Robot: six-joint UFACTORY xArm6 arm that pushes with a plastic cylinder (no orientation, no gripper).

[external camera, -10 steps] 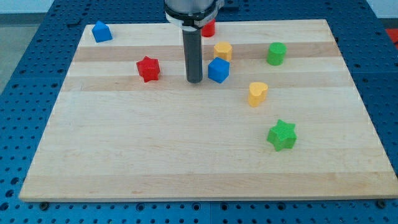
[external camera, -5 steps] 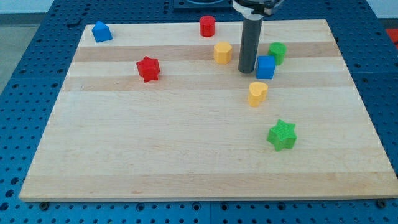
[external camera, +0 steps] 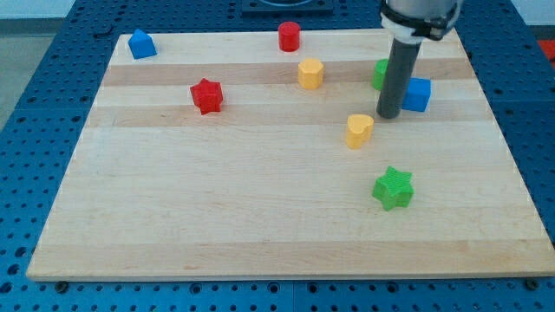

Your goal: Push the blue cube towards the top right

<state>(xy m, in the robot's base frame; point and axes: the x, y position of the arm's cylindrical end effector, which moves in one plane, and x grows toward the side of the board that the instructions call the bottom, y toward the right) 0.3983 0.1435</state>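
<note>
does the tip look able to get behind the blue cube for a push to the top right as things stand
Probably yes. My tip sits just to the view's left of the blue cube and slightly lower, with nothing between them. The green block is partly hidden behind the rod, off the push line.

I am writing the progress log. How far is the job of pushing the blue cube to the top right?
Done: the blue cube has travelled from the board's middle to its right side over the last second, passing the green block. In hand: my tip sits just left of the cube, slightly below it. Left: the cube is still well below the board's top right corner, so it needs more pushing upward.
</note>
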